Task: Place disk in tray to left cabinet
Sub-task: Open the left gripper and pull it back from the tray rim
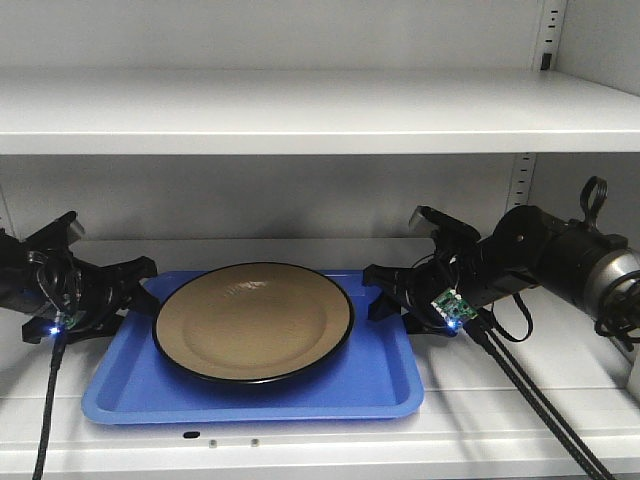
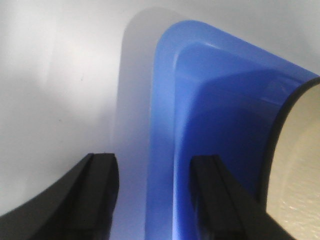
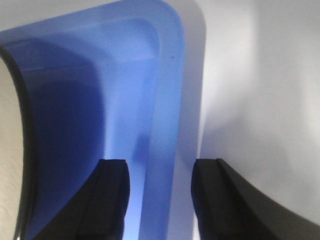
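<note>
I was working inside a light grey-white cabinet, over its wide lower shelf, with another flat shelf above. The disk lay flat in the middle of the blue tray, and the tray rested on that lower shelf, near its front edge.

My left gripper was at the left short side of the tray, and my right gripper at the right short side. In each wrist view the two fingers stood apart, one above the inside of the tray and one outside, with the raised lip between them. I could see a gap on both sides of the lip, so both grippers were open at a moderate width and held nothing. The black rim of the disk was near the inner finger on each side, but not touching it.

I judged that the tray was already placed and the step in hand was the release. To do it well, I should draw both arms straight outward and evenly, so that no finger catches the lip and pulls the tray or moves the disk.
</note>
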Robot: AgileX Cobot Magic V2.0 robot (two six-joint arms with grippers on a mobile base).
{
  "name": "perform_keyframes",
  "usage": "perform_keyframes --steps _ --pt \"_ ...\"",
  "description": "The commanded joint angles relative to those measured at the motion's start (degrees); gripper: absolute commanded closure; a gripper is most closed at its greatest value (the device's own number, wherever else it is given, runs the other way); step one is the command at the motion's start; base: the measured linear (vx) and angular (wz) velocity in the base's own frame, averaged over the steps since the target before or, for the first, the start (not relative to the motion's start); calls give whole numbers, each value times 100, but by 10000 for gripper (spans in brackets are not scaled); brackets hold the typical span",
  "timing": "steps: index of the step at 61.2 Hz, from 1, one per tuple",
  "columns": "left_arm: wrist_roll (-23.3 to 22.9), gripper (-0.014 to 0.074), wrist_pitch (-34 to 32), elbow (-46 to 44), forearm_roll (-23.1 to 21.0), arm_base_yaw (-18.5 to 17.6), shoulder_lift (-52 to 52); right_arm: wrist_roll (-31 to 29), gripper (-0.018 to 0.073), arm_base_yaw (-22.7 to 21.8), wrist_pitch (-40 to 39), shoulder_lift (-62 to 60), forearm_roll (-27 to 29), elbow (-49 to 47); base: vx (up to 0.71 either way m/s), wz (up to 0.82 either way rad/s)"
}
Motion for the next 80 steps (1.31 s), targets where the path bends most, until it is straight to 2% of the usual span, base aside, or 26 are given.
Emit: perform_keyframes --steps 1,36,62,63,69,80 --pt "1 126 -96 -164 -91 -17 -283 -71 174 -22 -267 -349 76 -196 0 0" --pt "1 126 -85 -164 -86 -17 -283 -71 174 -22 -267 -349 76 -196 0 0" --pt "1 126 -382 -154 714 -17 -789 -71 174 -22 -277 -349 76 -196 0 0" --pt "1 126 -361 -117 875 -17 -856 -71 174 -22 -277 -349 76 -196 0 0" --pt "1 126 -477 245 937 -17 -1061 -71 174 -22 -266 -349 76 -196 0 0" --pt "1 136 -1682 1781 922 -17 -1894 -71 174 -22 -266 -349 76 -196 0 0"
